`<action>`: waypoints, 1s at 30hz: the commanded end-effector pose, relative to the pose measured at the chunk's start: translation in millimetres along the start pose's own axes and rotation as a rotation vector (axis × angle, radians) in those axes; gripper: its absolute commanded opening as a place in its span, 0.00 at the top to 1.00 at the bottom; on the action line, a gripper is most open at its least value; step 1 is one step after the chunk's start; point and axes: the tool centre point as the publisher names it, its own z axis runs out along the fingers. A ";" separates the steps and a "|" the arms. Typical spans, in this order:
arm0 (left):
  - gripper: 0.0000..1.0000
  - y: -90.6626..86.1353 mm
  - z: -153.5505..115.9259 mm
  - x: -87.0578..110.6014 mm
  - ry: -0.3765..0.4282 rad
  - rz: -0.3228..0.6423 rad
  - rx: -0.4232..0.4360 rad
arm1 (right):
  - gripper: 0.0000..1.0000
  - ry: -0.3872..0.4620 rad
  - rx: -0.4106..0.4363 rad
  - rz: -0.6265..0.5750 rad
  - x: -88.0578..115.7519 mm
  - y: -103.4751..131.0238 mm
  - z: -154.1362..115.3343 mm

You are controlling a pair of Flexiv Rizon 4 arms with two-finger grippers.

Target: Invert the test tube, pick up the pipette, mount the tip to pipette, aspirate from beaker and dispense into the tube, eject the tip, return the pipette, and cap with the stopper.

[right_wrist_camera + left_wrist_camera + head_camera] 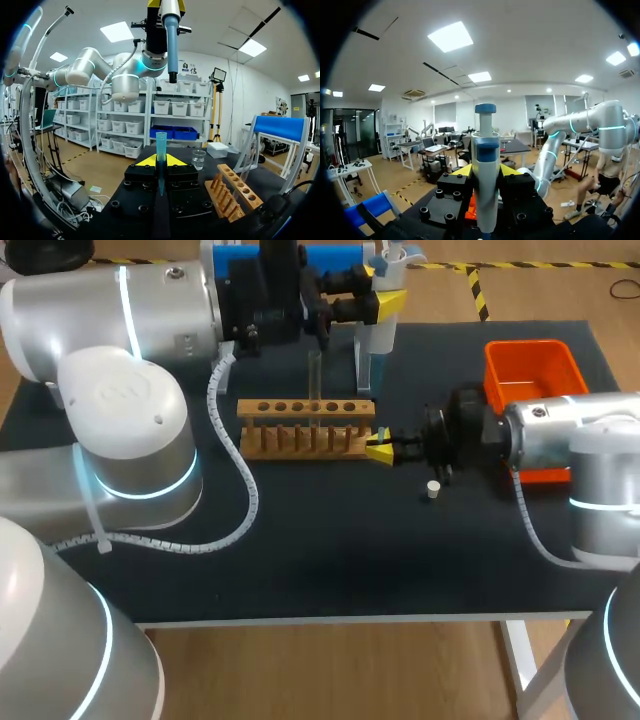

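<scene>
The stopper (433, 490) lies loose on the table (300, 560) in the lower right middle of the head view, probably left there because capping comes last. Just above it in that view, the right gripper (380, 447) is held at the right end of the rack (305, 425). Its jaws are closed narrowly on a blue tip (161, 142), which is kept upright with its open end up. This is judged to be so that the tip can be entered from above.

The tube (315, 380) stands upright in a middle hole of the rack, mouth up, apparently ready for filling. The beaker (198, 159) is seen ahead of the right gripper, past the rack's end.

Farthest off, at the top centre of the head view, the pipette (171, 35) is clamped vertically by the left gripper (383, 288), nose down. The nose is seen above the tip, clearly apart from it and slightly to one side. Mounting is therefore judged not yet done.
</scene>
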 end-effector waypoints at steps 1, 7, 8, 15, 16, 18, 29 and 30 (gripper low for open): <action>1.00 2.0 -0.8 0.8 -0.003 0.001 0.012 | 1.00 0.002 -0.001 0.000 -0.2 -0.8 0.4; 1.00 1.9 -1.0 1.0 -0.005 -0.002 0.005 | 1.00 0.000 -0.001 0.002 -0.1 -2.5 0.5; 1.00 1.9 -1.0 1.0 -0.005 -0.002 0.005 | 1.00 -0.001 0.000 0.002 -0.3 -2.9 0.3; 1.00 1.9 -1.0 1.0 -0.005 -0.002 0.005 | 1.00 -0.002 0.005 0.001 -3.6 -2.0 3.3; 1.00 1.9 -1.0 1.0 -0.005 -0.002 0.005 | 1.00 -0.002 0.005 -0.001 -4.0 -1.4 4.3; 1.00 1.9 -1.0 1.0 -0.005 -0.002 0.005 | 1.00 0.000 0.002 -0.003 -5.1 0.2 6.4; 1.00 1.9 -1.0 1.0 -0.005 -0.002 0.005 | 1.00 0.001 -0.007 -0.010 -7.2 4.4 13.2; 1.00 1.9 -1.0 1.0 -0.005 -0.002 0.005 | 1.00 0.000 -0.007 -0.010 -7.6 5.0 13.3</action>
